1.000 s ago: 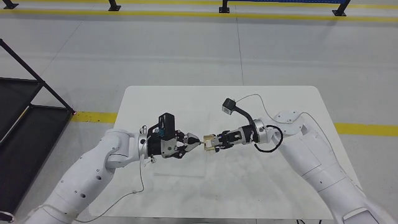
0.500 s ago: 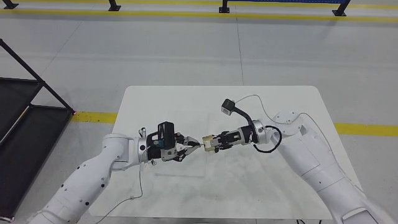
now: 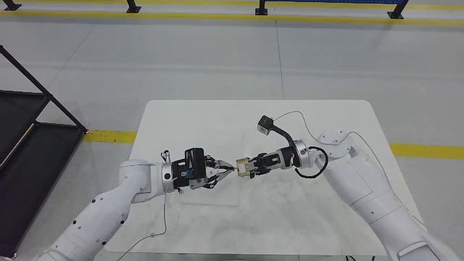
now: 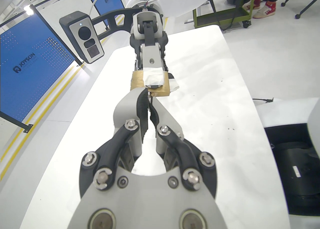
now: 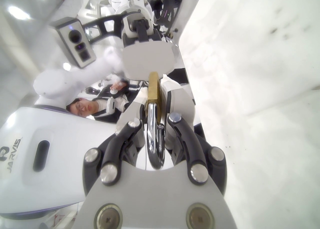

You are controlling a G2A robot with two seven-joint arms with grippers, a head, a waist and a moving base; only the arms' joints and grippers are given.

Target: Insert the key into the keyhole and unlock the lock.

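So both arms meet over the middle of the white table (image 3: 326, 210), with everything held up off the tabletop; the right gripper (image 5: 153, 95) is clamped tight on the brass lock (image 4: 138, 82), one finger on each broad side of the body; the shiny shackle (image 5: 153, 137) points back toward the gripper's palm, sitting in the gap between the two fingers; there's white tape (image 4: 156, 77) at the tip of one of those fingers, right where it lies on the brass. The left gripper (image 4: 149, 96) comes at the lock head on from the opposite side; its fingers are pinched together on the key (image 4: 150, 94), and only a thin sliver of metal shows between the black pads; that sliver sits right at the bottom face of the lock, touching it or as good as; how deep the key is in the keyhole I can't tell, the fingertips hide that bit. In the top view the two grippers sit nose to nose in one line, the lock right between them.
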